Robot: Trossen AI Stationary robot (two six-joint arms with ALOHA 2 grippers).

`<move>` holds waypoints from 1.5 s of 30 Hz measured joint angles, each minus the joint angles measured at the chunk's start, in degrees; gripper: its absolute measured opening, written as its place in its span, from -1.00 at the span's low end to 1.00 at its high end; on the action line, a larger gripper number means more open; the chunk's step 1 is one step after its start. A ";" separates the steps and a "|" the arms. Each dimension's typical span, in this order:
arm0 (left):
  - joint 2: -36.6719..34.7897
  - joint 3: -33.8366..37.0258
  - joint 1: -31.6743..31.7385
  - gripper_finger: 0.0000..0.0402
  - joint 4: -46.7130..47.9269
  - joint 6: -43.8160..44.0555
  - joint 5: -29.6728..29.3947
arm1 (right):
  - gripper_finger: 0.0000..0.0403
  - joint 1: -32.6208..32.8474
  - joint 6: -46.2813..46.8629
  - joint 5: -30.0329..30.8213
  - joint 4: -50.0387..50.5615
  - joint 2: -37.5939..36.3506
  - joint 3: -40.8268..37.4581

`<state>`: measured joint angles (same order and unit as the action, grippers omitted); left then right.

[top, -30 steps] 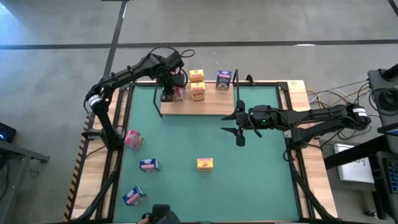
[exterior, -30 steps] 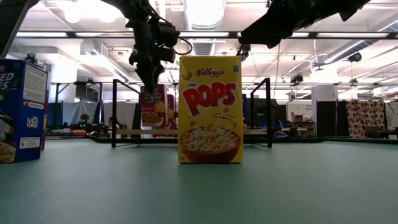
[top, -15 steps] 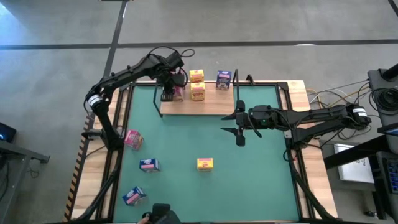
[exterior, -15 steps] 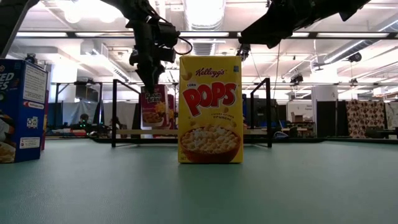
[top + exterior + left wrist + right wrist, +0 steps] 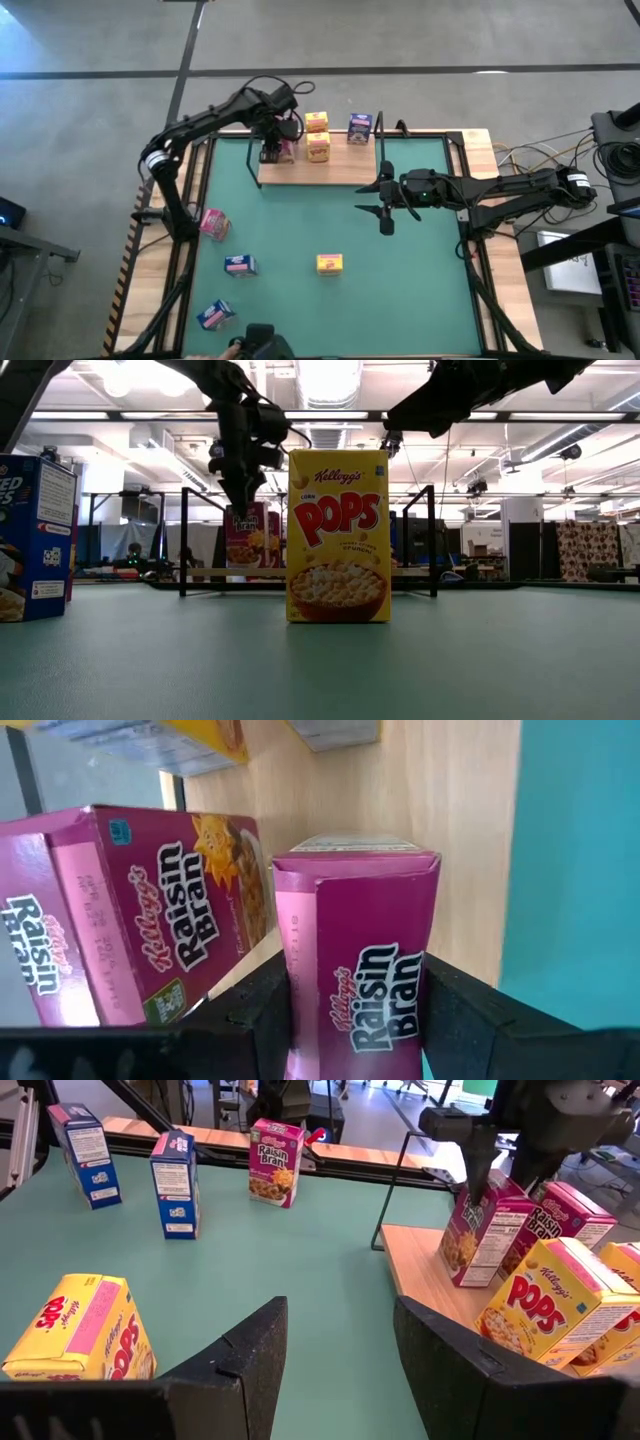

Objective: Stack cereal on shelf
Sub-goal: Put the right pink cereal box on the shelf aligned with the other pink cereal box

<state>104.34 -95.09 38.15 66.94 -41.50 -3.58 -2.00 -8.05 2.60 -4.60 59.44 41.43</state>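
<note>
On the shelf (image 5: 330, 172) near its left end: left gripper (image 5: 270, 152) clamped on a pink cereal box (image 5: 360, 970), probably touching the board. Right gripper (image 5: 385, 204) spread apart beside the front edge.

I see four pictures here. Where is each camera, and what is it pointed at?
High view: above the table, looking straight down; shows both arms, the shelf and scattered boxes.
Low view: at tabletop height, facing a yellow box; arms enter from above.
Left wrist view: on the left arm; its left tool grips a pink box.
Right wrist view: on the right arm; its open right tool shows.
Shared: that pink box appears in both wrist views.
</note>
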 joint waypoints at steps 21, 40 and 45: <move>0.38 0.11 0.11 0.04 -1.07 0.61 -0.45 | -0.14 -0.01 -0.04 0.00 0.02 0.01 0.00; -0.49 -10.97 0.04 0.17 4.51 4.56 1.19 | -0.14 -0.02 0.13 -0.01 0.02 0.00 0.00; -0.56 -11.98 0.54 0.12 -2.31 4.55 2.54 | -0.14 0.00 0.53 -0.01 0.02 0.00 0.00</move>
<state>103.79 -107.06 38.69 64.63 -36.95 -1.04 -2.00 -7.52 2.59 -4.58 59.44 41.43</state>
